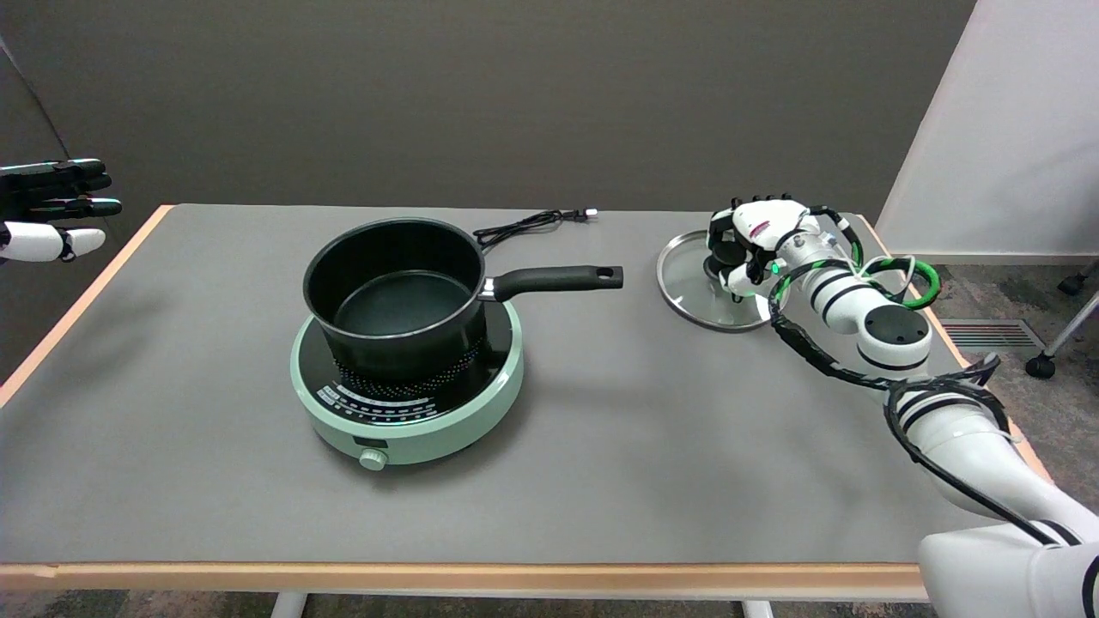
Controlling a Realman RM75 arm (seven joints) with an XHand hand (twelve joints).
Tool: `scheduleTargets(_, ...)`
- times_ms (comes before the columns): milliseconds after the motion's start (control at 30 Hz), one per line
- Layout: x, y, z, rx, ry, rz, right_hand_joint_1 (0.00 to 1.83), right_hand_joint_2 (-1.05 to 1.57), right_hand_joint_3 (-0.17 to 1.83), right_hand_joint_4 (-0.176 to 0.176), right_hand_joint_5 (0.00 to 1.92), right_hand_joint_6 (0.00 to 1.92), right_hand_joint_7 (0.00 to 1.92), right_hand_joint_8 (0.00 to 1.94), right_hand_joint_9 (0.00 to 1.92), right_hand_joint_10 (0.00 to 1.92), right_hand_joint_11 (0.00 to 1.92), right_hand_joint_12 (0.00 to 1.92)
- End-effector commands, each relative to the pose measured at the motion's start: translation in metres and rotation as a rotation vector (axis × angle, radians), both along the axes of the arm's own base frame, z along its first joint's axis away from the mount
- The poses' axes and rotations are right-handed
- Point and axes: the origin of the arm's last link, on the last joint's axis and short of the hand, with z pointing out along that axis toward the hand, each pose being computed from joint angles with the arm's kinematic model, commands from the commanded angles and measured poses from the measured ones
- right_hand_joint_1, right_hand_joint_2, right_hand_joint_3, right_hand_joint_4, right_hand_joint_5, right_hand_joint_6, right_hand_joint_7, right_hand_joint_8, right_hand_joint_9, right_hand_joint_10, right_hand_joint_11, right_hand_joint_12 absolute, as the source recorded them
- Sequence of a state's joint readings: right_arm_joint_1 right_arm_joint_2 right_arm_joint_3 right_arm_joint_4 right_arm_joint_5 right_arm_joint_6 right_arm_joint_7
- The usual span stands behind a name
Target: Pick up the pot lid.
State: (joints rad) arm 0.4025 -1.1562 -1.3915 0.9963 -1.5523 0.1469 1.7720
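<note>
The glass pot lid point(691, 283) with a steel rim lies at the table's right rear. My right hand point(755, 240) sits over its middle, fingers curled down around the black knob point(724, 257), which is largely hidden by them. The lid's right part is covered by the hand and wrist. The lid looks flat on the table surface. The black pot point(395, 292) stands open on a green cooker, well left of the lid.
The mint-green induction cooker point(412, 403) holds the pot, whose long handle point(558, 279) points right toward the lid. A black power cord point(524, 225) lies behind the pot. The table's right edge point(936, 326) runs close under my forearm. The idle left hand point(51, 210) hangs at the upper left.
</note>
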Motion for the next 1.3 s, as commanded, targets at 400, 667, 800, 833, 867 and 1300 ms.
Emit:
scheduleTargets(400, 0.039, 0.000, -0.020, 0.072, -0.016, 0.124, 1.35, 0.93, 0.52, 0.176, 0.64, 1.11, 0.85, 1.35, 0.80, 1.44, 0.53, 1.82)
scheduleTargets(667, 0.056, 0.003, -0.026, 0.096, -0.045, 0.185, 1.35, 0.92, 0.52, 0.176, 0.64, 1.11, 0.85, 1.35, 0.80, 1.45, 0.55, 1.82)
scheduleTargets(800, 0.059, 0.005, -0.025, 0.097, -0.054, 0.198, 1.35, 0.92, 0.52, 0.176, 0.64, 1.12, 0.85, 1.35, 0.80, 1.46, 0.55, 1.82)
scheduleTargets(833, 0.060, 0.006, -0.026, 0.097, -0.053, 0.199, 1.35, 0.92, 0.52, 0.176, 0.64, 1.12, 0.85, 1.35, 0.80, 1.46, 0.55, 1.83)
scheduleTargets(867, 0.060, 0.006, -0.026, 0.099, -0.052, 0.201, 1.35, 0.92, 0.52, 0.176, 0.64, 1.12, 0.85, 1.35, 0.80, 1.46, 0.55, 1.83)
scheduleTargets(1300, 0.121, 0.004, -0.030, 0.206, -0.242, 0.385, 1.35, 0.91, 0.54, 0.176, 0.65, 1.11, 0.86, 1.34, 0.80, 1.47, 0.58, 1.84)
